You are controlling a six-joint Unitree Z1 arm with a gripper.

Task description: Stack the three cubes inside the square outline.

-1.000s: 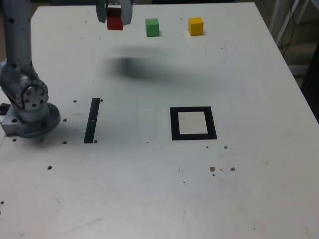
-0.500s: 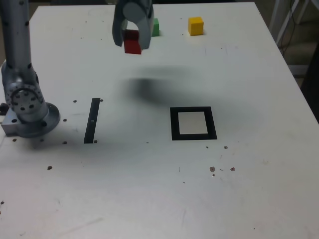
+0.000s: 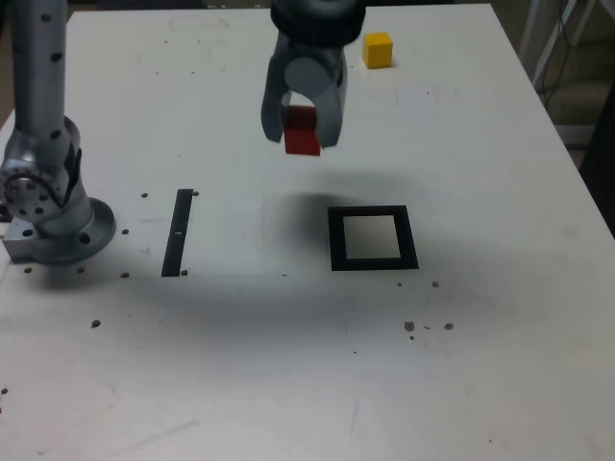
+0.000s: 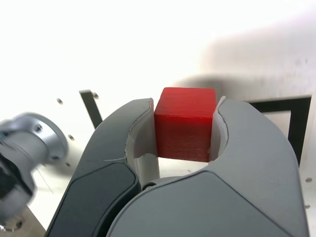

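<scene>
The small yellow matte cube is seen only in the exterior view. The small red matte cube is clamped by the tool, held above the white tabletop.

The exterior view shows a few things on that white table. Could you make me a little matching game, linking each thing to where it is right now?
Things:
1. red cube
2. yellow cube
3. square outline
4. thin black strip

Places:
A. lying near the arm's base
B. on the table at the far edge
C. gripped between the jaws, above the table
D. flat on the table, nothing inside it

Pairs: 1-C, 2-B, 3-D, 4-A
</scene>
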